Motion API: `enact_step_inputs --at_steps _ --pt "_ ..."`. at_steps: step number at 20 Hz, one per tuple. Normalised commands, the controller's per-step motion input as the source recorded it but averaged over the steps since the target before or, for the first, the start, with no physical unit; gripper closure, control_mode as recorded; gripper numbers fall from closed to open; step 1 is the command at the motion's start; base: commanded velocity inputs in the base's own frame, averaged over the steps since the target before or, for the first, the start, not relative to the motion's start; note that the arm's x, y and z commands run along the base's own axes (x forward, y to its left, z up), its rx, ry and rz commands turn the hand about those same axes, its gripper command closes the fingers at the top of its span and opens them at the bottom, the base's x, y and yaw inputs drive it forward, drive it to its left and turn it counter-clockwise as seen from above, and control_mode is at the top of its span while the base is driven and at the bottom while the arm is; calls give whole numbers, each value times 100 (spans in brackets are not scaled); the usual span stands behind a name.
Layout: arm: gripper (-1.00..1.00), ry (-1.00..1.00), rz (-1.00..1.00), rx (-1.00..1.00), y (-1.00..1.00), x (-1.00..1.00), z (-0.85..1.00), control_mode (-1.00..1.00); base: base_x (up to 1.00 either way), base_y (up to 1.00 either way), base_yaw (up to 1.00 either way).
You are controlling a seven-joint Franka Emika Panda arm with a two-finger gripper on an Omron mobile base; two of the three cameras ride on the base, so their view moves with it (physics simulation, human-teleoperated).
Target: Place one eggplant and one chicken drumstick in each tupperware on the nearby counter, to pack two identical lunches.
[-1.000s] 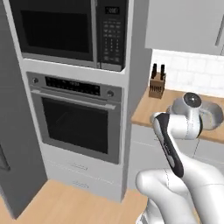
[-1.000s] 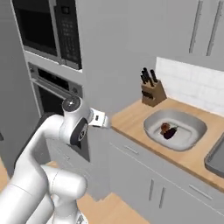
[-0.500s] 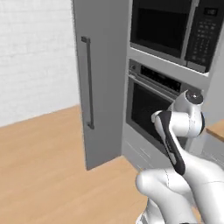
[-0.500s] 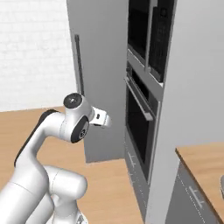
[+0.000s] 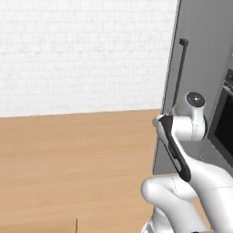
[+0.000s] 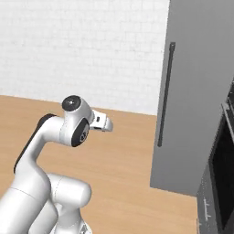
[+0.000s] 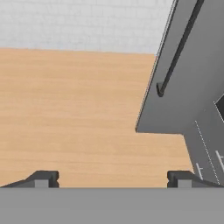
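A: Much room?
B: Plenty: my two dark fingertips (image 7: 43, 178) spread wide, holding nothing, over smooth light-brown wooden floor (image 7: 74, 113). Tall flat grey cabinet panel (image 7: 183, 87) edges right. Tupperware, counter: can't tell where.

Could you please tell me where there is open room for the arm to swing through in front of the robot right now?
The wooden floor lies bare from the white brick wall to the tall grey cabinet. It gets tight on the right, by the cabinet's bar handle and the oven. The open hand holds nothing.
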Motion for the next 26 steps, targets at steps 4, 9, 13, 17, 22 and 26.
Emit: enact_step_inputs --at_steps 4,9,13,17,22,26 --pt "-100 0 0 0 0 0 0 100 69 -48 27" --pt "-100 0 0 0 0 0 0 100 100 19 3" --pt "-100 0 0 0 0 0 0 100 100 0 0" --pt "-100 0 0 0 0 0 0 100 100 -1 0" --pt "-100 0 0 0 0 0 0 100 100 2 0" --pt "-100 0 0 0 0 0 0 100 100 16 -4"
